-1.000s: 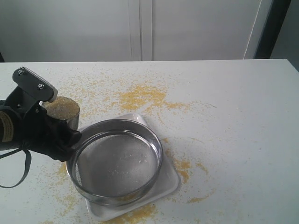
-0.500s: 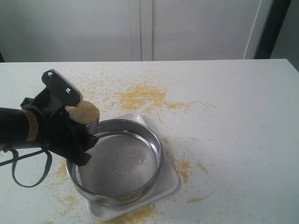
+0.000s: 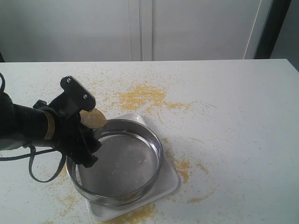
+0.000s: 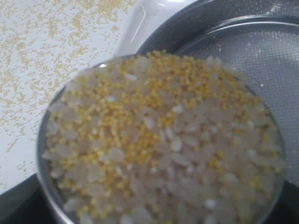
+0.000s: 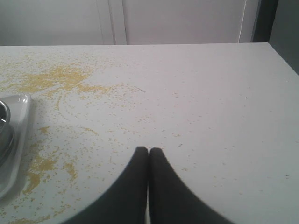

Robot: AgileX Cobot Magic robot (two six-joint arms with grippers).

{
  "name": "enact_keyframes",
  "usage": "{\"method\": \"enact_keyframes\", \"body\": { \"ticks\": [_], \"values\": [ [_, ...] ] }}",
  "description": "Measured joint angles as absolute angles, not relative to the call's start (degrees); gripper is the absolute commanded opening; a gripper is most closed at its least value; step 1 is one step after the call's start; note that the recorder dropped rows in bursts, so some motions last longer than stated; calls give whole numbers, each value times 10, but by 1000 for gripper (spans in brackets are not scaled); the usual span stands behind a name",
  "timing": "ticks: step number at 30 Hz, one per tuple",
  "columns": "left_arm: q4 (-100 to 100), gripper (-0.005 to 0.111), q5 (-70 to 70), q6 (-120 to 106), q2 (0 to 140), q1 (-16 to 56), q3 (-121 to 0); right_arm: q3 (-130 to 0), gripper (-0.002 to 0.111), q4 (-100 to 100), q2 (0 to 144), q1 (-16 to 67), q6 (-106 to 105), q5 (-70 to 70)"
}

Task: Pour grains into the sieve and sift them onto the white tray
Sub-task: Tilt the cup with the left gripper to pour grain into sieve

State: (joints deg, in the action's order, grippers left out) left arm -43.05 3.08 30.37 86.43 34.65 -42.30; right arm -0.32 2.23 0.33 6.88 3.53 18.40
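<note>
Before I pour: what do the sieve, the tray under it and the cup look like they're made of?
Sieve: metal, likely steel; shiny reflective band, fine grey woven wire mesh.
Tray: glossy white, probably plastic, possibly enamel; smooth rounded rim with highlights.
Cup: metal, apparently steel; thin bright polished rim.

Left arm (image 3: 23,130) comes in from the left edge, and the left gripper (image 3: 85,125) is tipped over, jaws spread wide and clamped around the cup (image 4: 43,173). Right gripper (image 5: 148,152) hangs idle, fingers (image 5: 138,177) pressed flat together, nothing between them
</note>
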Motion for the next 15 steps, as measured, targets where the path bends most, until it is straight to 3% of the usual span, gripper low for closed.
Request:
{"method": "enact_keyframes", "body": {
  "ticks": [15],
  "values": [
    [-465,0,-9,295,868,386,-443,-3,0,22,3,69,35,184]
  ]
}}
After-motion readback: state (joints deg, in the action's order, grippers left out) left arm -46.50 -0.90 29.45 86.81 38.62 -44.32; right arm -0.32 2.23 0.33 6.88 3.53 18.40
